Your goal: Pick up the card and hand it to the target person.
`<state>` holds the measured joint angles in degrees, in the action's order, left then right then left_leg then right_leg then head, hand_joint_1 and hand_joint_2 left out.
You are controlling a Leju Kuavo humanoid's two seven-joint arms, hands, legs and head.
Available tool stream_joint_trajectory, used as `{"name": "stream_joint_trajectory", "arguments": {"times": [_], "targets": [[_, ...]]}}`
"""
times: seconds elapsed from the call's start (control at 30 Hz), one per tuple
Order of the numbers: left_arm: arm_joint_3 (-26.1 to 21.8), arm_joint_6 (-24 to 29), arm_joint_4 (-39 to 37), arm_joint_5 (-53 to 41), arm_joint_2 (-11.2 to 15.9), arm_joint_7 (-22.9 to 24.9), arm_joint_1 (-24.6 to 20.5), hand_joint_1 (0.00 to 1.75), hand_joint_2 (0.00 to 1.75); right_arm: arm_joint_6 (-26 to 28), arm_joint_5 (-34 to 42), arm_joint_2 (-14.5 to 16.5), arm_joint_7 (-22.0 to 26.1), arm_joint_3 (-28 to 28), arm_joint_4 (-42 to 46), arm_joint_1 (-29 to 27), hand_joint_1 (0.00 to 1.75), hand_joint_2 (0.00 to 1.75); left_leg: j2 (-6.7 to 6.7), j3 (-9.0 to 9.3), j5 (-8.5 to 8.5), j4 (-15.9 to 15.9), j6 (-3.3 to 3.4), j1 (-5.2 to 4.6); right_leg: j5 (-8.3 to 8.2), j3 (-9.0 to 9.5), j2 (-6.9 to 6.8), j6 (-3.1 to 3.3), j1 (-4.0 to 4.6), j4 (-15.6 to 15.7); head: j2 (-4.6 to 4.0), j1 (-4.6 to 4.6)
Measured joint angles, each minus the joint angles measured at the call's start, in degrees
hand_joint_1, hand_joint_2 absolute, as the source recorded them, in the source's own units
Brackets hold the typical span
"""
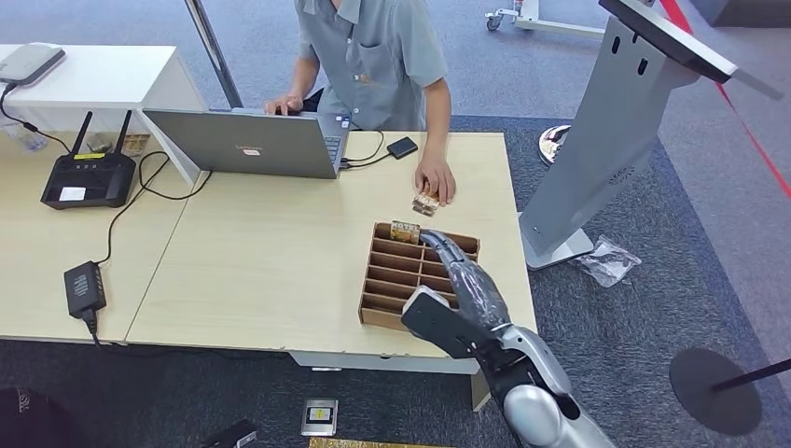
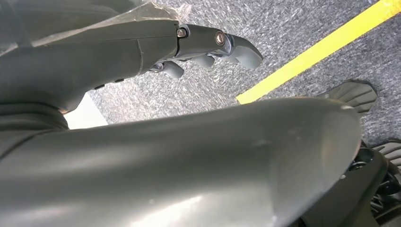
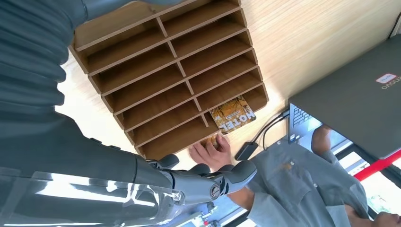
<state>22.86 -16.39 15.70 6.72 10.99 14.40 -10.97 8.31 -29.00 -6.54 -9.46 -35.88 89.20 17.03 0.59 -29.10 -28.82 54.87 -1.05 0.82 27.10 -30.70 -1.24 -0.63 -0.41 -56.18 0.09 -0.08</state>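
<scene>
A brown card printed HOTEL [image 1: 405, 231] [image 3: 232, 115] stands in a far slot of the wooden slotted box [image 1: 392, 299] [image 3: 142, 66] on the table. My right hand [image 1: 459, 278] reaches over the box with fingers stretched toward the card, fingertips [image 1: 433, 239] just beside it, thumb apart and nothing held. In the right wrist view its fingers [image 3: 208, 182] are bare. A seated person in a grey shirt [image 1: 373, 56] rests a hand [image 1: 435, 179] [image 3: 211, 150] on a small stack of cards [image 1: 426, 203] just past the box. My left hand [image 2: 189, 42] hangs over carpet, holding nothing.
A grey laptop [image 1: 247, 142] sits at the table's back, with a black router [image 1: 89, 177], a power adapter [image 1: 84, 285] and cables to the left. A grey kiosk stand [image 1: 606, 140] rises right of the table. A yellow floor line [image 2: 321, 47] crosses the carpet.
</scene>
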Motion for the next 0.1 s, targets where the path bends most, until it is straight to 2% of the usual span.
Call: {"name": "stream_joint_trajectory", "arguments": {"times": [0.1], "targets": [[0.0,0.0,0.11,-0.07,0.0,0.01,-0.03,0.0,0.0,-0.02,-0.08,-0.08,-0.05,0.09,0.18,-0.06,0.0,1.75,0.0,0.0,0.0,0.0,0.0,0.0,0.0,0.0,0.0,0.0,0.0,0.0,0.0,-0.01]]}}
